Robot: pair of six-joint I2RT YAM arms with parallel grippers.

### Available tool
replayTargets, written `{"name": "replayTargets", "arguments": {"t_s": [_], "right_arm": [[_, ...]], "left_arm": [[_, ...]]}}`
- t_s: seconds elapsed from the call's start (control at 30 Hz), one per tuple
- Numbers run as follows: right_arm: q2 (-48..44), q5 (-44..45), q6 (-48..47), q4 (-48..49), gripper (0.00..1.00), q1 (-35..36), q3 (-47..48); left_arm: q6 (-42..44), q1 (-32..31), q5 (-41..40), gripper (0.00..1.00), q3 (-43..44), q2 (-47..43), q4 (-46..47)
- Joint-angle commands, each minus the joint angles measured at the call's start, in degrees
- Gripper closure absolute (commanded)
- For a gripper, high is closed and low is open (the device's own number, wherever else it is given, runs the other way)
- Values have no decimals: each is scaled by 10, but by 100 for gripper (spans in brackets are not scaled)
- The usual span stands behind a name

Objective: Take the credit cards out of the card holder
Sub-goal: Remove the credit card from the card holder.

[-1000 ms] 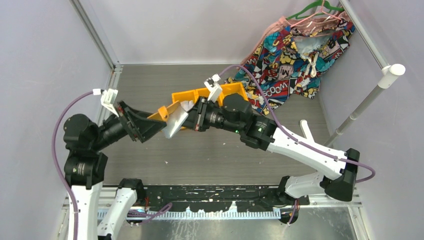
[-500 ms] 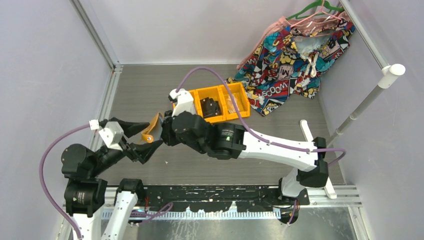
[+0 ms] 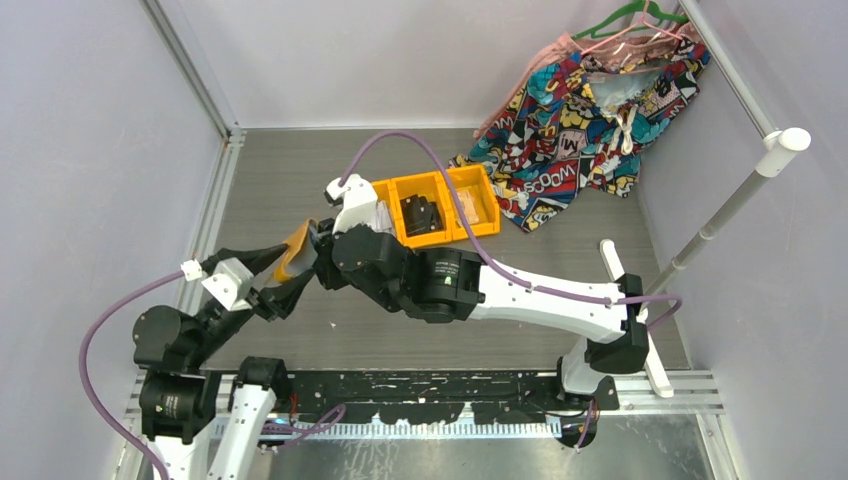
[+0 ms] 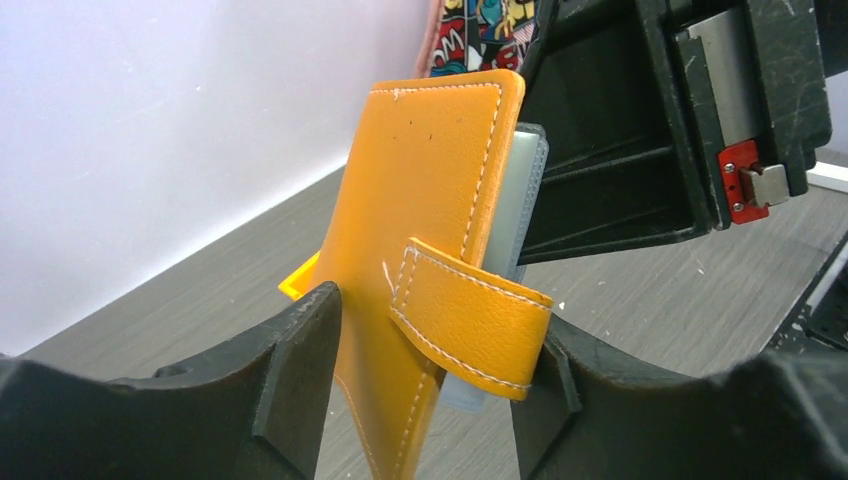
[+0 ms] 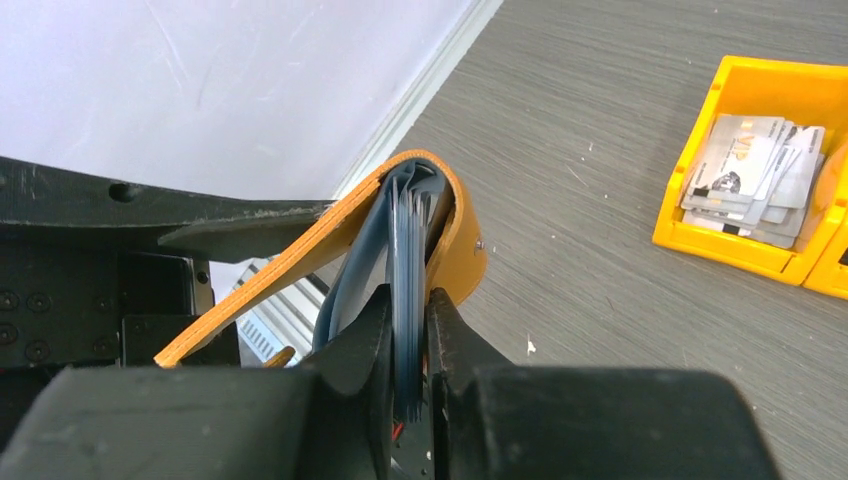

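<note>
Card holder point(image 4: 420, 200), one, clamped in right pincer point(image 5: 410, 312); left pincer point(image 4: 432, 328) astride, grip unclear.

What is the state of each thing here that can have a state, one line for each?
card holder: partly open, tab unfastened, standing upright.
left gripper: fingers on either side of the cover; grip unclear.
right gripper: shut on the card holder's blue pockets.
grey-white stack: lying loose in an orange bin.
black object: sitting in the middle bin.
patterned clothes: hanging in the far right corner.
</note>
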Motion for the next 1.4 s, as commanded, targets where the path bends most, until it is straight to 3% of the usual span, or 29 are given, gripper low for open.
{"name": "replayTargets", "arguments": {"t_s": [0.0, 0.4, 0.6, 0.7, 0.9, 1.07, 1.23, 1.37], "right_arm": [[-26, -25, -9, 20, 99, 17, 5], [-95, -63, -30, 65, 99, 17, -78], [-123, -109, -51, 99, 99, 17, -110], [-147, -121, -62, 114, 99, 15, -138], [-195, -163, -70, 145, 97, 2, -198], [-221, -191, -70, 173, 87, -11, -235], [-232, -197, -58, 184, 63, -23, -252], [-239, -173, -53, 170, 47, -25, -259]], "left_arm": [[0, 7, -146, 44, 2, 13, 67], [-25, 7, -151, 51, 17, 16, 46], [-47, 6, -30, 61, 59, 21, -29], [-51, 7, 16, 67, 85, 27, -61], [-74, 7, 41, 88, 109, 39, -69], [-118, 7, 117, 98, 150, 66, -109], [-174, 7, 140, 100, 173, 95, -123], [-175, 7, 107, 100, 171, 93, -118]]}}
